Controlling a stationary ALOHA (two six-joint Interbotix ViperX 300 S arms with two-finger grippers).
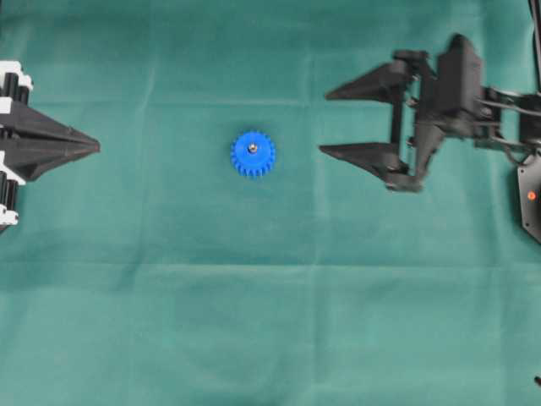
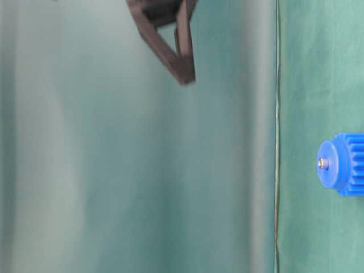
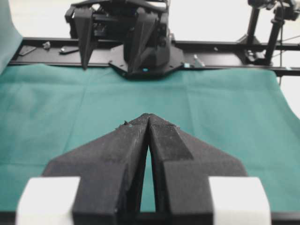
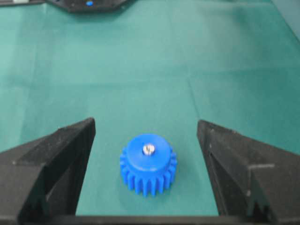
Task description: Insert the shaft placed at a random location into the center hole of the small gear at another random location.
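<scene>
The gear [image 1: 252, 153] lay flat on the green cloth [image 1: 270, 321], slightly left of the middle of the overhead view, teeth outward and hub upward. The pin [image 1: 253, 149] stood in the centre hole, only its shiny round end showing above the hub. Nothing touched the gear's rim; bare cloth surrounded it on all sides, with wide room toward both arms and toward the near and far edges of the cloth. In the table-level view the gear sat just beyond a fold line in the cloth.

The right gripper [image 1: 325, 122] was well apart from the gear, to its right, pointing toward it, with its 2 fingers spread wide and nothing between them. Its wrist camera framed the gear between the fingers, ahead of the tips.

The left gripper [image 1: 95, 145] rested at the left edge, well apart from the gear, fingers pressed together to 1 point, holding nothing.
</scene>
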